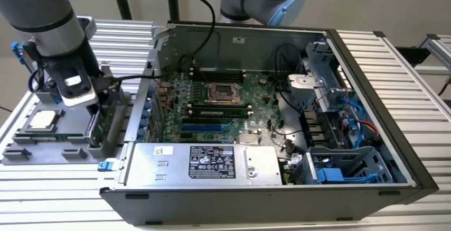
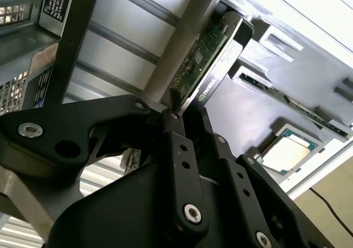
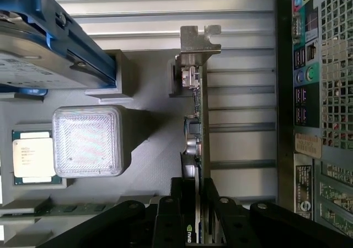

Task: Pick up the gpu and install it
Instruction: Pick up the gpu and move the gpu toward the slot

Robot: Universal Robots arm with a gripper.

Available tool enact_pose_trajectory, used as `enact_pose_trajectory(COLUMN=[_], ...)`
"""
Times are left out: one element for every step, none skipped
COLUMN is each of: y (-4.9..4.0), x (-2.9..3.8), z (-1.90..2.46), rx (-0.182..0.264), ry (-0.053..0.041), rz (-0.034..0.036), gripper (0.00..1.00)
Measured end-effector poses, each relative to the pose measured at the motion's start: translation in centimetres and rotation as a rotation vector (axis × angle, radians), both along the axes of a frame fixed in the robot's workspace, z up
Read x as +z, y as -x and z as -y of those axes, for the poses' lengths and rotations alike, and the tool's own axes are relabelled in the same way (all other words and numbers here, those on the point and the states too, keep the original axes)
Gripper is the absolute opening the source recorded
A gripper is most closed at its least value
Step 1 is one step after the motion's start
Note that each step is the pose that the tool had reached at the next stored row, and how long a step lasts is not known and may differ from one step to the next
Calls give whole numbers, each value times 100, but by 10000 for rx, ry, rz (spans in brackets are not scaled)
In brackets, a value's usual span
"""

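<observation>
Claw [image 3: 194, 198] pinches gpu [image 3: 199, 121] edge-on near its middle. Card's long axis runs out both sides of claw, bracket [image 3: 197, 41] at one end.

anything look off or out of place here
Nothing stands out. The gpu stands straight on edge in its slot of the grey tray, beside the open computer case, with the gripper closed on its free edge. Inside the case, the boards and cables look orderly.
</observation>
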State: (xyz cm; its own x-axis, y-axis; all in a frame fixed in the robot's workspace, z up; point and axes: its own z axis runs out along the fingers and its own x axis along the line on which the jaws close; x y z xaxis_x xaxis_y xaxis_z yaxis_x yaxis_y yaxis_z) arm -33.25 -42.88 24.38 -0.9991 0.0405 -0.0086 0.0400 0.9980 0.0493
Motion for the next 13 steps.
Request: enact_pose_trajectory(y=[0,0,0,0,0,0,0,0,0,0,0,0,0], x=[6,14,20,29,37,48,60,73,86,98,112,125,139], z=[0,0,0,0,0,0,0,0,0,0,0,0,0], rx=[0,0,1,1,0,0,0,-1,-1,-1,0,0,0], ry=[-1,0,-1,-1,-1,-1,-1,0,0,0,-1,-1,-1], rz=[1,0,1,1,2,1,1,0,1,1,2,2,2], gripper=[0,0,0,0,0,0,0,0,0,0,0,0,0])
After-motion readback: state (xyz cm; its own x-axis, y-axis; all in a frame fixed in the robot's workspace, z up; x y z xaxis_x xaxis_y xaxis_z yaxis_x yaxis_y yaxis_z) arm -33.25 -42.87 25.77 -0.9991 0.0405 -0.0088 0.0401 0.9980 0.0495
